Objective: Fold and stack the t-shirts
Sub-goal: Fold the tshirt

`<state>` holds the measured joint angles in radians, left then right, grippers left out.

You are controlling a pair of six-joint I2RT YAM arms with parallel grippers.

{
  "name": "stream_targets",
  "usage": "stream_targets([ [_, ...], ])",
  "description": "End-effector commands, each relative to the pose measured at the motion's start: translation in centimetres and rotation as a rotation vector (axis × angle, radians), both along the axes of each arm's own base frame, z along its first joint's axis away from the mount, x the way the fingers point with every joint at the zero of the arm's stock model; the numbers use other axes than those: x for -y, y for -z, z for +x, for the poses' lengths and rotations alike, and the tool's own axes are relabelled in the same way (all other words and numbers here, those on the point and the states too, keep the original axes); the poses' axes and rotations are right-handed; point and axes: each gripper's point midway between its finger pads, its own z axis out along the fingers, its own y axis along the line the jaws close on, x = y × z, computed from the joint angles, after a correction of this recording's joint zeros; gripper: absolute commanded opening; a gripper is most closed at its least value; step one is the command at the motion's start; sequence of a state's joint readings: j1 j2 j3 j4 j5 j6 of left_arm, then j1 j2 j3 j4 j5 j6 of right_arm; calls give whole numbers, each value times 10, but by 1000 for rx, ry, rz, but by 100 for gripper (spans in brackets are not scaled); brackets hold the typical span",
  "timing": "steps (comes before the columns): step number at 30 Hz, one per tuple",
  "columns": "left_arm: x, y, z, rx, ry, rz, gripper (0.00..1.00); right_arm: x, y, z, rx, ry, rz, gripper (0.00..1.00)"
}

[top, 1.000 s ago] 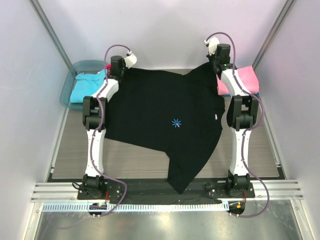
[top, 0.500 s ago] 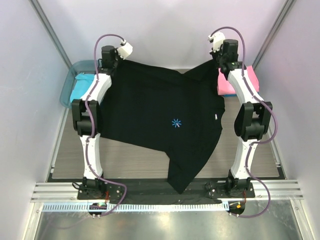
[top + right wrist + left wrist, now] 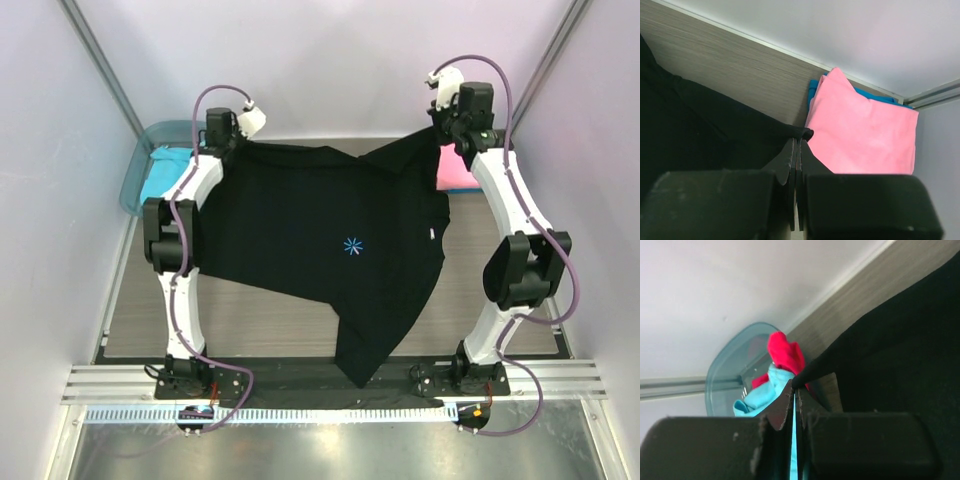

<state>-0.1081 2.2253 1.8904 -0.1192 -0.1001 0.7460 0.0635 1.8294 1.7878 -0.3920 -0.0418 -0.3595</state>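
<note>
Left gripper, right gripper clamping far corners of large black cloth t-shirt; right arm covering part of folded pink cloth tee beside it.

Matt black cloth t-shirt; translucent glossy plastic tub; wood-grain table.

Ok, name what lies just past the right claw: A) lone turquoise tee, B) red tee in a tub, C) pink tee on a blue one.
C: the right wrist view shows the folded pink tee lying on a blue tee right beside the right claw.
</note>
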Motion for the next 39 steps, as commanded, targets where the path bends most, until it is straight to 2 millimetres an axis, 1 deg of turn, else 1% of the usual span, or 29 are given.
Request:
stream_targets([
  [1,-12,-45,-10,65,-4,7,0,-5,-32,-27,32,-14,40,1],
  [5,-22,-45,-23,42,-15,7,0,-7,-29,-48,-2,-22,64,1],
  [8,-23,-44,-34,23,-9,-3,0,-9,-21,-62,-28,-23,79,1],
  [9,-22,-44,-40,16,-7,-9,0,-9,-18,-68,-37,-23,82,1],
  [11,-21,-39,-48,-9,1,-19,0,-9,-14,-75,-52,-23,90,1],
  [12,-21,-36,-56,-25,1,-22,0,-10,-8,-80,-67,-25,91,1],
  [13,-21,-33,-59,-34,-1,-27,0,-11,-11,-85,-67,-28,98,1],
  [15,-21,-29,-69,-55,4,-27,0,-11,-7,-92,-85,-31,100,1],
  [17,-20,-22,-75,-80,7,-25,0,-12,-11,-98,-87,-36,107,1],
  [19,-18,-15,-85,-113,25,-28,0,-14,-6,-105,-115,-35,121,1],
  [20,-18,-13,-87,-122,32,-23,0,-17,-9,-110,-118,-45,139,1],
  [25,-21,-4,-98,-157,52,2,0,-22,-5,-128,-168,-44,190,1],
  [30,-32,3,-109,-186,44,12,0,-24,-3,-147,-197,-44,213,1],
  [32,-35,3,-112,-191,40,12,0,-25,-1,-153,-212,-45,221,1],
  [33,-36,7,-116,-203,39,12,0,-27,3,-158,-232,-49,226,1],
  [35,-38,11,-120,-215,38,15,0,-28,3,-164,-237,-52,233,1],
  [36,-38,15,-124,-229,38,15,0,-27,8,-168,-257,-48,238,1],
  [38,-38,20,-129,-243,36,13,0,-31,11,-176,-276,-56,252,1],
  [39,-39,23,-131,-251,37,14,0,-32,17,-179,-295,-58,259,1],
])
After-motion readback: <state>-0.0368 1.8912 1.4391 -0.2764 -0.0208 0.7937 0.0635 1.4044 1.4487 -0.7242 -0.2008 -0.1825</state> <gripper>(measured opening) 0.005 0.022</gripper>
